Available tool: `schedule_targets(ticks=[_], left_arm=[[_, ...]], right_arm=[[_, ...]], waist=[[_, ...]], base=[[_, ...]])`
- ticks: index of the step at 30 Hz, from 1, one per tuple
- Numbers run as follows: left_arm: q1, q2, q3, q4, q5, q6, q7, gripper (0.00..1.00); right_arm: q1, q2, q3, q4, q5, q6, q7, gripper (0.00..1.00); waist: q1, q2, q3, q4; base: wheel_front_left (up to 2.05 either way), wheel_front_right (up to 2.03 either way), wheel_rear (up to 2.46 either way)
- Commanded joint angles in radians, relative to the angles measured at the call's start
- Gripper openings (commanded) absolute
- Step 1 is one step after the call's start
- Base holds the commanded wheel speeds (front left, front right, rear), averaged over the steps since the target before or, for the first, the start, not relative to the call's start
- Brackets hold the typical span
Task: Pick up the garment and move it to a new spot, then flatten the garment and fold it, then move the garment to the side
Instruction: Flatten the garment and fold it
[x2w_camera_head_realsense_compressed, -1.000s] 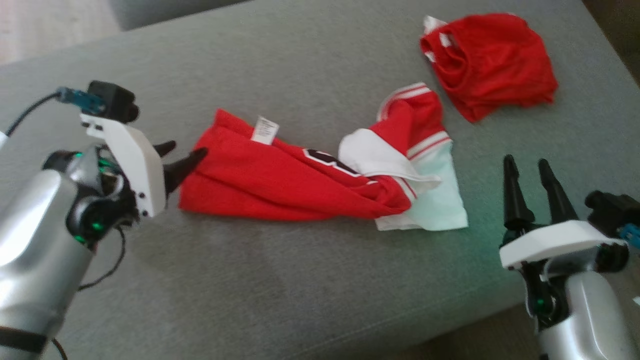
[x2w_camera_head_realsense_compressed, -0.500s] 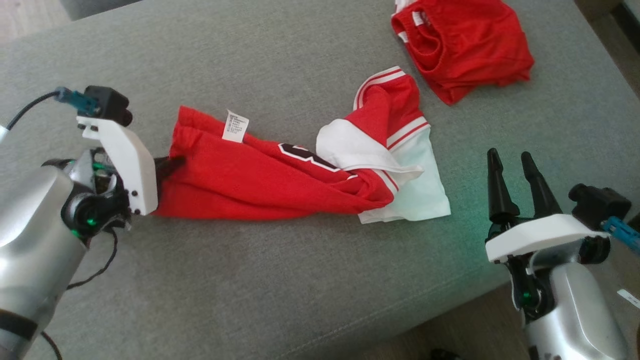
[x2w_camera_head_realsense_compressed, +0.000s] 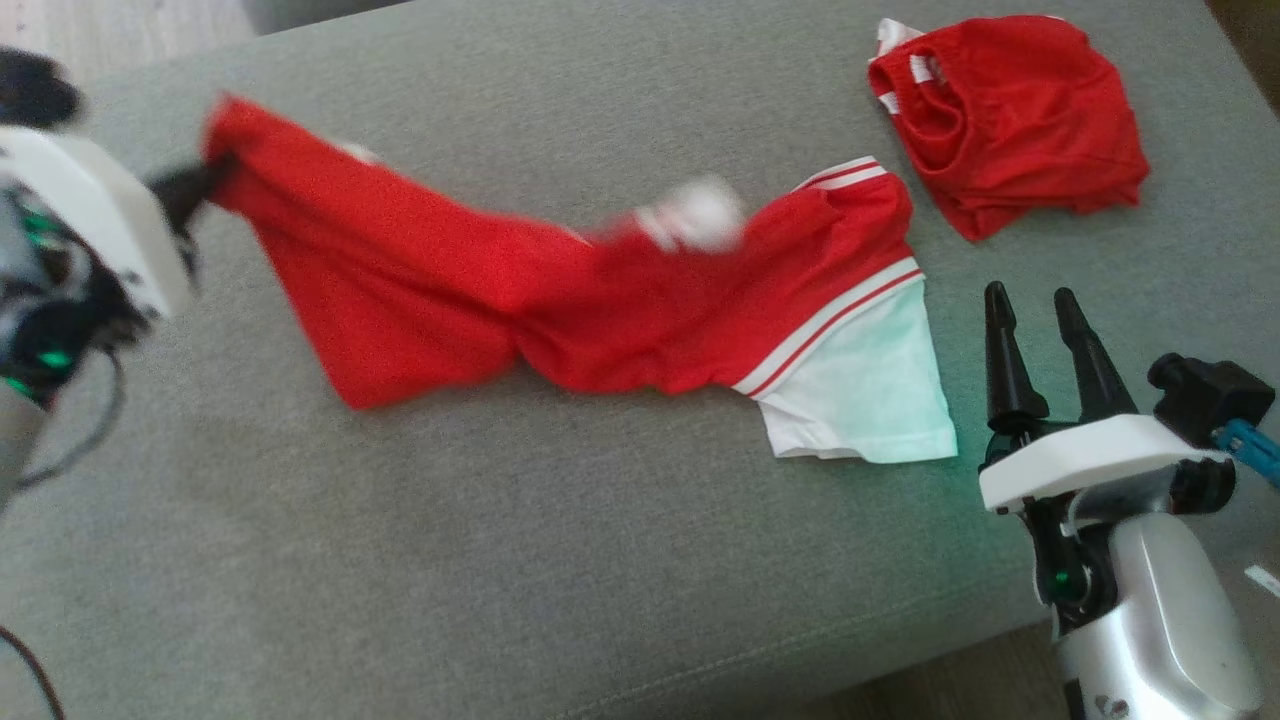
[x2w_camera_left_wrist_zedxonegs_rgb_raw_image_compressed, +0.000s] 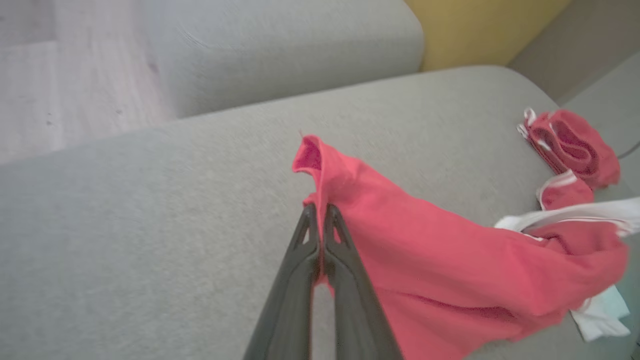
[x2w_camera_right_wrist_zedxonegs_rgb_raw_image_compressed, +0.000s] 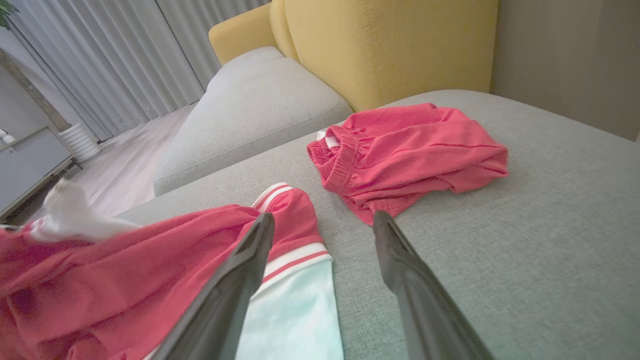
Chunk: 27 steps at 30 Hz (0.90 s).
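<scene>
Jaws of left gripper (x2w_camera_left_wrist_zedxonegs_rgb_raw_image_compressed: 316, 212) pressed shut, tips pinching thin edge of red garment (x2w_camera_head_realsense_compressed: 560, 300). Cloth lifted at tips and blurred, trails away across grey cushion (x2w_camera_head_realsense_compressed: 500, 580). Far white-trimmed end lies flat, just beside right gripper (x2w_camera_head_realsense_compressed: 1030, 293), whose jaws are spread wide, holding nothing.

Risks:
- Shallow tip pinch: drag of trailing cloth likely pulls edge free.
- One-corner hold: garment may twist or bunch, harder to flatten.
- Second red garment (x2w_camera_head_realsense_compressed: 1010, 110) near far end: swing could snag it.

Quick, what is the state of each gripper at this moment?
Left gripper: closed, holding an edge of the red jersey.
Right gripper: open, holding nothing.
</scene>
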Motion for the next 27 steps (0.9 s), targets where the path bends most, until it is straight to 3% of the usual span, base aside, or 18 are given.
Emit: schedule_targets(ticks=[1, 6, 13, 14, 15, 22, 27], left_arm=[[-0.079, 0.058, 0.058, -0.001, 0.0, 0.0, -0.028, 0.0], [-0.125, 0.083, 0.087, 0.065, -0.006, 0.0, -0.118, 0.0], [-0.14, 0.067, 0.109, 0.224, -0.017, 0.022, -0.172, 0.0], [-0.14, 0.055, 0.12, 0.249, -0.029, 0.024, -0.185, 0.37], [-0.137, 0.046, 0.126, 0.269, -0.038, 0.021, -0.193, 1.0], [-0.129, 0.017, 0.101, 0.325, -0.026, 0.004, -0.251, 1.0], [-0.11, 0.01, 0.05, 0.265, 0.001, 0.001, -0.294, 1.0]], right_arm=[[-0.027, -0.005, 0.02, -0.04, -0.007, -0.001, 0.005, 1.0], [-0.027, -0.005, 0.021, -0.053, -0.01, -0.001, 0.015, 1.0], [-0.035, -0.005, 0.03, -0.055, -0.007, -0.001, 0.017, 1.0], [-0.037, -0.005, 0.032, -0.055, -0.006, -0.001, 0.017, 1.0], [-0.04, -0.005, 0.035, -0.055, -0.005, -0.001, 0.017, 1.0], [-0.035, -0.005, 0.037, -0.042, -0.006, -0.001, 0.01, 1.0], [-0.024, -0.005, 0.05, -0.03, -0.005, -0.001, 0.006, 1.0]], waist=[[0.0, 0.0, 0.005, 0.01], [0.0, 0.0, 0.02, 0.022], [0.0, 0.0, 0.039, 0.025], [0.0, 0.0, 0.042, 0.024], [0.0, 0.0, 0.046, 0.022], [0.0, 0.0, 0.039, 0.032], [0.0, 0.0, -0.002, 0.068]], base=[[0.0, 0.0, 0.0], [0.0, 0.0, 0.0], [0.0, 0.0, 0.0], [0.0, 0.0, 0.0], [0.0, 0.0, 0.0], [0.0, 0.0, 0.0], [0.0, 0.0, 0.0]])
